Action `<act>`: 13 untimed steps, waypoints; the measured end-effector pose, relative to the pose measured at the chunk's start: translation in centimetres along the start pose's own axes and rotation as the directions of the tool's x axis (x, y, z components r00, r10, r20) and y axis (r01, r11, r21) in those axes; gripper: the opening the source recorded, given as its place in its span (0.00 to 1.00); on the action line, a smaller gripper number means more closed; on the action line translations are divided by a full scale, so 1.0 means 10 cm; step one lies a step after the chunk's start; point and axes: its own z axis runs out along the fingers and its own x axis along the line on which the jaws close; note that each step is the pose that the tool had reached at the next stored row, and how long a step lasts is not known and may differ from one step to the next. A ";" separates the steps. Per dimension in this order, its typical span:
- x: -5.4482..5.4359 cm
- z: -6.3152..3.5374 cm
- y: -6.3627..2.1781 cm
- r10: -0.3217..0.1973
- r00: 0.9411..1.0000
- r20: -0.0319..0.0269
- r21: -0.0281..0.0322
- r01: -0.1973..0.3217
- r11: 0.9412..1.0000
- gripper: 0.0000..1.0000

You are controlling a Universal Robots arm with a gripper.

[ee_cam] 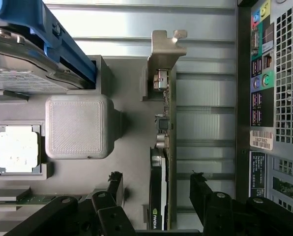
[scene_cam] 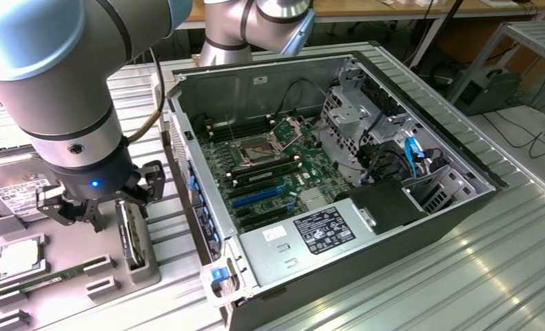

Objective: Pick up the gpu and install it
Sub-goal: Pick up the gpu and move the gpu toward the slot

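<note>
Ribbed metal table point(scene_cam: 419, 276), gpu point(scene_cam: 131, 238) in tray point(scene_cam: 70, 243)

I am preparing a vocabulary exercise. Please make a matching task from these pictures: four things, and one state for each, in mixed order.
1 gpu
2 gripper
3 processor chip
4 computer case

a lies flat in a square recess
b side open, motherboard showing
c stands on edge in the grey holder
d open, astride the gpu

Pairs: 1-c, 2-d, 3-a, 4-b
</note>
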 end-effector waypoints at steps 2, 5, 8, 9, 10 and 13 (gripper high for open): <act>0.00 0.037 -0.002 0.000 1.000 -0.001 0.000 0.000 1.000 0.66; 0.00 0.096 -0.007 0.000 1.000 -0.002 0.000 0.000 1.000 0.66; 0.00 0.149 0.008 0.000 1.000 -0.003 0.000 0.000 1.000 0.66; 0.00 0.161 0.016 0.000 1.000 -0.003 0.000 0.000 1.000 0.66; 0.00 0.175 0.021 0.000 1.000 -0.003 0.000 0.000 1.000 0.66; 0.00 0.199 0.020 0.000 1.000 -0.003 0.000 0.000 1.000 0.66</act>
